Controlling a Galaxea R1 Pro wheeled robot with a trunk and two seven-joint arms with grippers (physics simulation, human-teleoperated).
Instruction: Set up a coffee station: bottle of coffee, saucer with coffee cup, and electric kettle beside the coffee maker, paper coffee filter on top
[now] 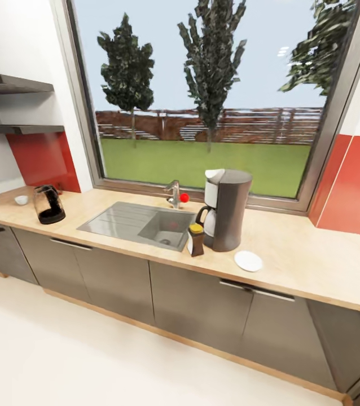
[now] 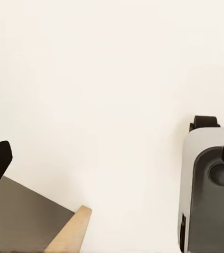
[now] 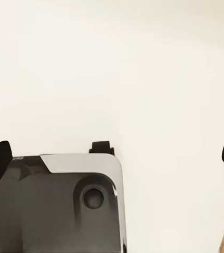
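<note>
Saucer (image 1: 248, 260) 1 | coffee bottle (image 1: 196, 239) 1 | coffee maker (image 1: 225, 209) 1 | kettle (image 1: 48, 204) 1 | both jaws wide, empty

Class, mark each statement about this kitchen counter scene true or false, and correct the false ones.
1. The coffee maker stands to the right of the sink. True.
2. The bottle of coffee is on the shelf. False: it stands on the countertop beside the coffee maker.
3. The saucer has a cup on it. False: it lies bare.
4. The electric kettle stands well left of the sink. True.
5. The kettle touches the coffee maker. False: the sink lies between them.
</note>
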